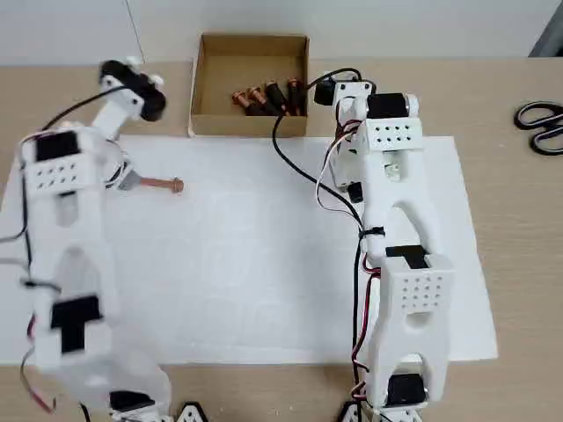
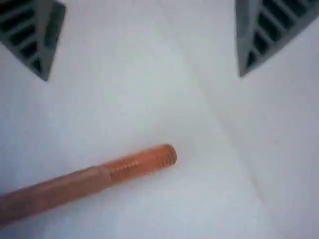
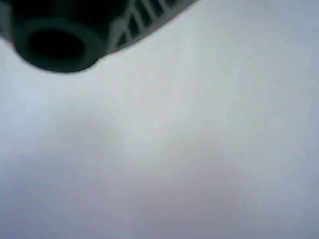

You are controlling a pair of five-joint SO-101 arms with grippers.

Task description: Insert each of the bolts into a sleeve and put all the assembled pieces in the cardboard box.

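A copper bolt (image 1: 163,184) lies on the white sheet (image 1: 264,264) at its left side. My left gripper (image 2: 142,74) hovers open just above the sheet, and the bolt's threaded end (image 2: 167,156) lies short of its two grey fingers. My right gripper (image 3: 89,30) is low over the sheet's right half, shut on a black sleeve (image 3: 57,45) whose open end faces the camera beside a ribbed finger (image 3: 144,20). The cardboard box (image 1: 204,83) stands at the back centre with several assembled pieces (image 1: 268,97) inside.
Black scissors (image 1: 541,123) lie on the wooden table at the far right. Cables (image 1: 299,167) run from the right arm across the sheet near the box. The sheet's middle between the two arms is bare.
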